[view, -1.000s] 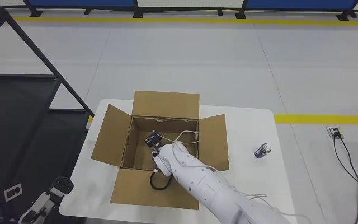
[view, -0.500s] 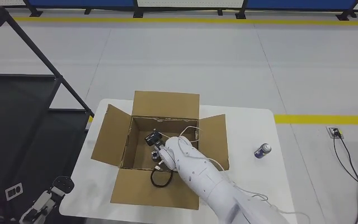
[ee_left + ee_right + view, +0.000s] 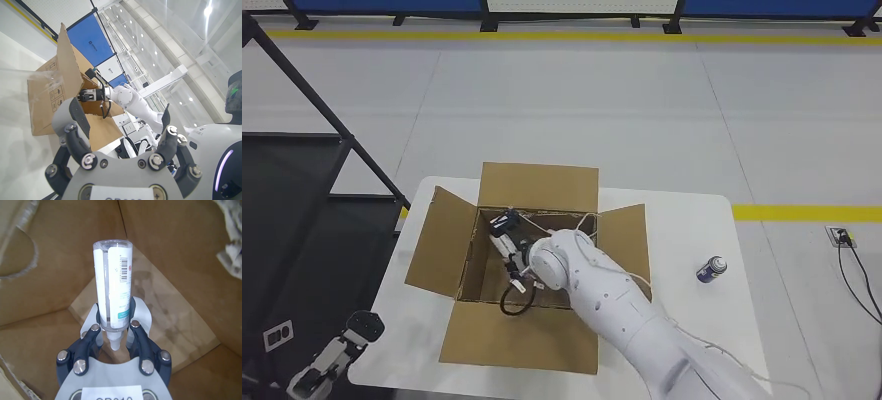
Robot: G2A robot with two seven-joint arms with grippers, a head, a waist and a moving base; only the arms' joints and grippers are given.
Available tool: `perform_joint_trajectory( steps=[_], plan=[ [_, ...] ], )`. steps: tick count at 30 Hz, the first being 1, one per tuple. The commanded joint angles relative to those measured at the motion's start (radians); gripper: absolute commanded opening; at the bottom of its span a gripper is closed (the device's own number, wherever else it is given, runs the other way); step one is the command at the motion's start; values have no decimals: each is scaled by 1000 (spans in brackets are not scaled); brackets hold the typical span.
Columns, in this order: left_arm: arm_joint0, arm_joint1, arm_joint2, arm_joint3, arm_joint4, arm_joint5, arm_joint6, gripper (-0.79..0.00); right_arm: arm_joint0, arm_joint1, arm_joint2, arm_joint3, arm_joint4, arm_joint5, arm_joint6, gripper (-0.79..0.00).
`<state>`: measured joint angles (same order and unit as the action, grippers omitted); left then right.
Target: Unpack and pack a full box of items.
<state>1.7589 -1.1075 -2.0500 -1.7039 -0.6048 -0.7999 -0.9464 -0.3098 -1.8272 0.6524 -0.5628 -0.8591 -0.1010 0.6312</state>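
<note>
The open cardboard box (image 3: 467,245) stands on the white table (image 3: 692,330). My right arm leans into it, and my right gripper (image 3: 115,309) is shut on a clear bottle (image 3: 113,272) with a white label. It holds the bottle near its capped neck, above the bare box floor (image 3: 170,317). The bottle's base points at an inner corner. From outside, the right gripper (image 3: 83,95) passes behind a raised flap (image 3: 66,62). My left gripper (image 3: 121,108) hangs open and empty, low off the table's near left corner (image 3: 362,328).
A small blue can (image 3: 711,268) stands on the table right of the box. A torn cardboard edge shows on one box wall. All the flaps are folded outward. A dark framed structure (image 3: 302,230) stands left of the table.
My right wrist has swung farther into the box, toward its far left side. My left gripper has drifted slightly toward the table.
</note>
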Motion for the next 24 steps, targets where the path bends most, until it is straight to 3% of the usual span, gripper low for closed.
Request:
perform_joint_trajectory(
  steps=[1, 3, 6, 10, 12, 18, 24],
  plan=[
    [-4, 1, 4, -7, 7, 4, -1, 0, -57, 28, 21, -129, -41, 48, -12, -785],
    [-9, 2, 11, -14, 17, 11, -2, 0, -148, 66, 60, -301, -126, 187, -64, -785],
    [-17, 3, 20, -25, 38, 19, -5, 0, -341, 133, 139, -638, -275, 287, -47, -785],
    [-32, 6, 36, -40, 63, 34, -11, 0, -611, 207, 277, -1067, -429, 272, 21, -785],
    [-39, 7, 47, -49, 76, 40, -15, 0, -720, 228, 345, -1220, -490, 291, -1, -785],
    [-54, 10, 76, -84, 140, 55, -13, 0, -961, 258, 496, -1499, -543, 359, -102, -785],
    [-65, 14, 95, -117, 182, 74, 0, 0, -1159, 274, 682, -1649, -458, 402, -171, -785]
  ],
)
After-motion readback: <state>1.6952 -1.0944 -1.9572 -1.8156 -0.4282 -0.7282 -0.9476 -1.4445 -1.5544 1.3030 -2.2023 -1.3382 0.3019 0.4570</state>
